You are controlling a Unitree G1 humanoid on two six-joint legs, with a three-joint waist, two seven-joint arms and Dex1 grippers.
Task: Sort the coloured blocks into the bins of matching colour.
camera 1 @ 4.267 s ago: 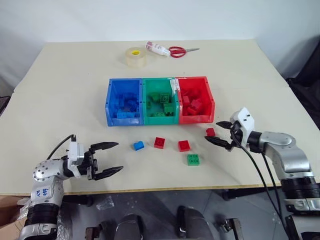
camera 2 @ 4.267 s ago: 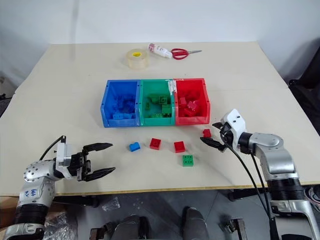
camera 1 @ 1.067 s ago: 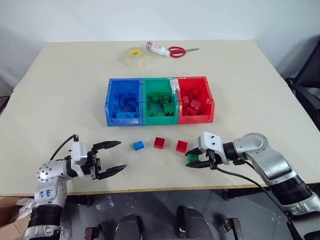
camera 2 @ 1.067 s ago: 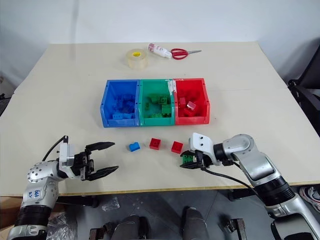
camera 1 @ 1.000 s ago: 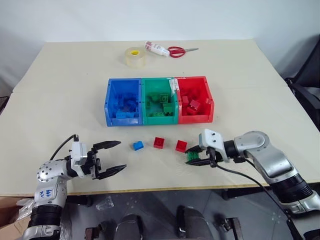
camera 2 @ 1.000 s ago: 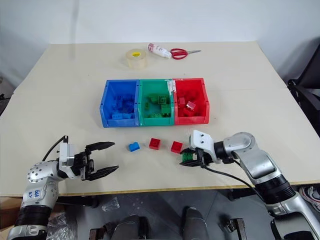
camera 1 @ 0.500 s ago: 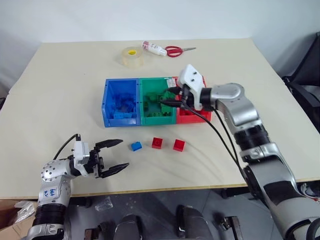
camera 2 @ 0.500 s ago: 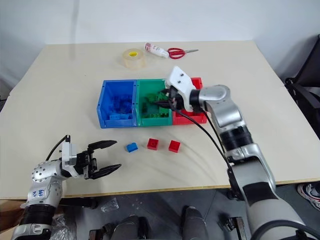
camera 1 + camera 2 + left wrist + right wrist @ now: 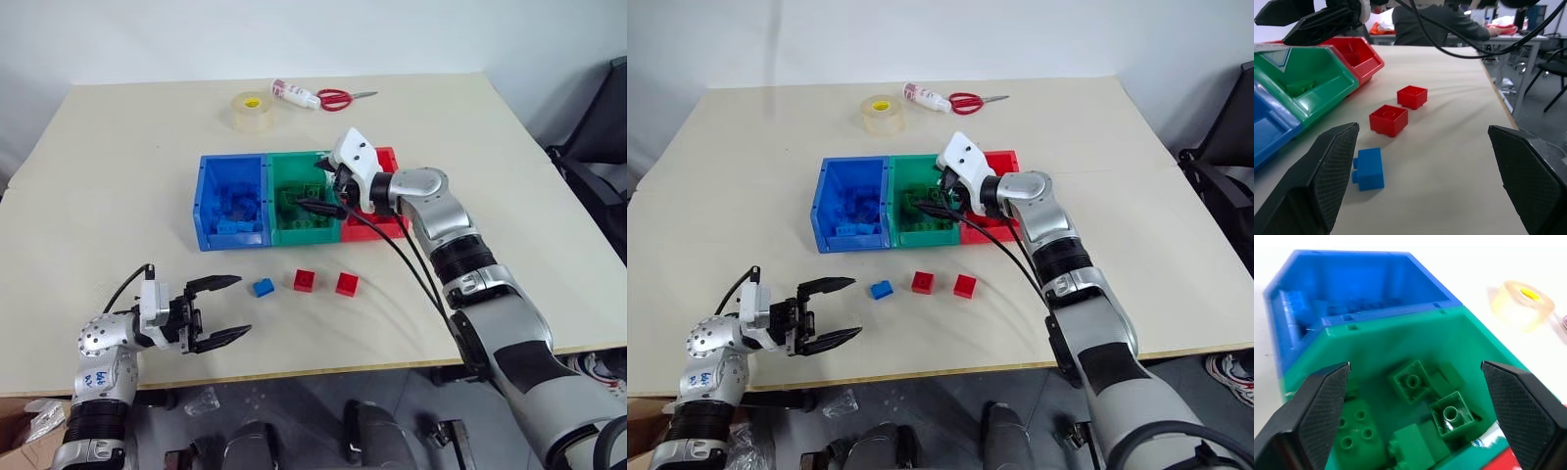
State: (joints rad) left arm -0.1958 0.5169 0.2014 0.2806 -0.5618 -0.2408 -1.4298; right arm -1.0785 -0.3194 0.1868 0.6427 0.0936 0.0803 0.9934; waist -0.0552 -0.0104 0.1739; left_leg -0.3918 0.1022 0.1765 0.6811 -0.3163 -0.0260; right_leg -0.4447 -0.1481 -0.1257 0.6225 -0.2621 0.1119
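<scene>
Right gripper (image 9: 321,192): over the green bin (image 9: 284,220), fingers apart and nothing between them; the wrist view looks down at a slant past the two black fingers onto green bricks lying loose on the bin floor.

Left gripper (image 9: 217,309): low over the near left part of the table (image 9: 118,176), jaws wide apart, empty, pointing across toward the loose blocks.

Bins: blue bin (image 9: 211,201), green bin, red bin (image 9: 390,227), joined in a row at mid-table; each already holds bricks of its own colour.

Blocks left on the table: blue block (image 9: 262,287), then two red blocks (image 9: 306,280) and (image 9: 347,284), in a short row just in front of the bins. No green block lies loose on the table.

Key relation: the blue block is the end of the row nearest the left gripper, and lies ahead of its open fingers (the left wrist view shows it just inside one fingertip, (image 9: 1369,168)). Its long axis runs roughly along the gripper's line of sight, so the jaws would close across its short side. The red blocks sit farther along.

Nearer arm: left for the blue block, by my reading; the right must first come back over the bin wall, and is better placed for the red pair.

Other items: tape roll (image 9: 251,111), scissors (image 9: 338,97) and a small tube (image 9: 293,93) at the far edge, well apart from the work.
</scene>
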